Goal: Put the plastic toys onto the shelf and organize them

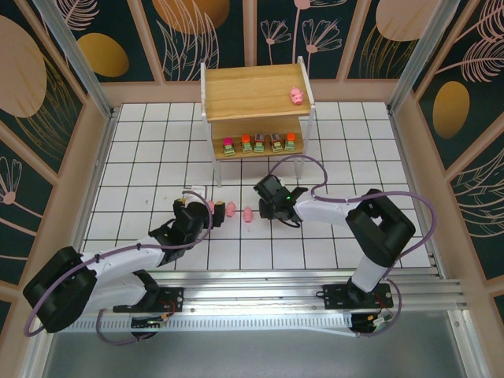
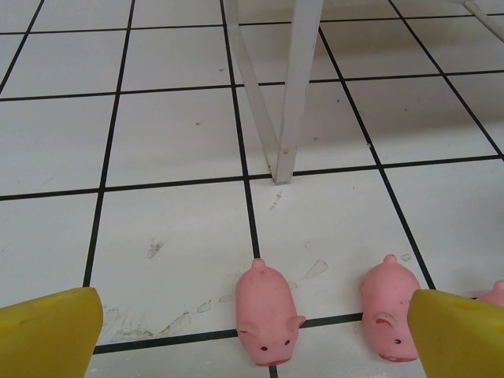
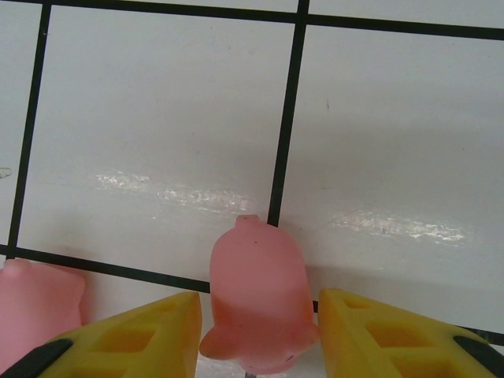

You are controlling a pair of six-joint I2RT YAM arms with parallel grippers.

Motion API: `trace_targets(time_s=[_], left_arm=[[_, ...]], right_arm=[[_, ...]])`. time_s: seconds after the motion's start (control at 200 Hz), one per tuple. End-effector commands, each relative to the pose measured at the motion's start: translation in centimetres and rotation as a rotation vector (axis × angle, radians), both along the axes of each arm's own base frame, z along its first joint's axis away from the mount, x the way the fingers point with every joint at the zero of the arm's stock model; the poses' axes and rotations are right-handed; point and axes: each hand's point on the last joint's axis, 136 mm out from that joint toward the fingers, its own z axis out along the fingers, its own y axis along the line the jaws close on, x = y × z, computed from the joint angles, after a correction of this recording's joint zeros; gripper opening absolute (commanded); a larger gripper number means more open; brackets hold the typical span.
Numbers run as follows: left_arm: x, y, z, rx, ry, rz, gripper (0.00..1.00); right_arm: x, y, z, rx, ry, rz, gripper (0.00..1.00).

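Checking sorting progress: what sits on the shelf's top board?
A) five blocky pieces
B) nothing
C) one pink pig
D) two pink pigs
C: a single pink pig lies near the right end of the shelf top; the blocky pieces line the lower board.

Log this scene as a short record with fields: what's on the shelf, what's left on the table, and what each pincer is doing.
Shelf top board: one pink pig, near the right end
Lower board: five blocky pieces in a row
Table: loose pigs in front of the shelf
Left pincer: open wide, two pigs just ahead of it
Right pincer: fingers either side of one pig; grip unclear
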Motion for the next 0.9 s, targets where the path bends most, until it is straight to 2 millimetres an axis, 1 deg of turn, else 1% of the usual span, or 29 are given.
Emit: trace_targets(time_s=[0.0, 0.36, 0.465, 0.546, 0.636, 0.776, 0.896], left_arm=[[0.4, -0.1, 0.6, -0.011, -0.010, 0.010, 0.99], [0.4, -0.1, 0.6, -0.009, -0.010, 0.011, 0.99], [0.4, -0.1, 0.6, -0.010, -0.010, 0.012, 0.99], [0.4, -0.1, 0.6, -0.009, -0.010, 0.011, 0.99], [0.4, 0.0, 0.6, -0.007, -0.009, 0.012, 0.99], [0.4, 0.0, 0.7, -0.010, -0.011, 0.011, 0.99], [0.3, -0.3, 0.8, -0.014, -0.013, -0.004, 0.99]], right_arm=[[0.0, -0.2, -0.9, -0.014, 0.009, 0.012, 0.43], [-0.2, -0.3, -1.4, -0.031, 0.018, 0.019, 0.41], [-0.1, -0.4, -1.4, -0.036, 0.014, 0.016, 0.37], [0.0, -0.4, -1.0, -0.036, 0.007, 0.014, 0.31], [0.0, -0.3, -0.3, -0.046, -0.009, 0.019, 0.27], [-0.2, -0.3, 0.9, -0.056, -0.030, 0.021, 0.27], [-0.2, -0.1, 2.2, -0.051, -0.054, 0.021, 0.27]])
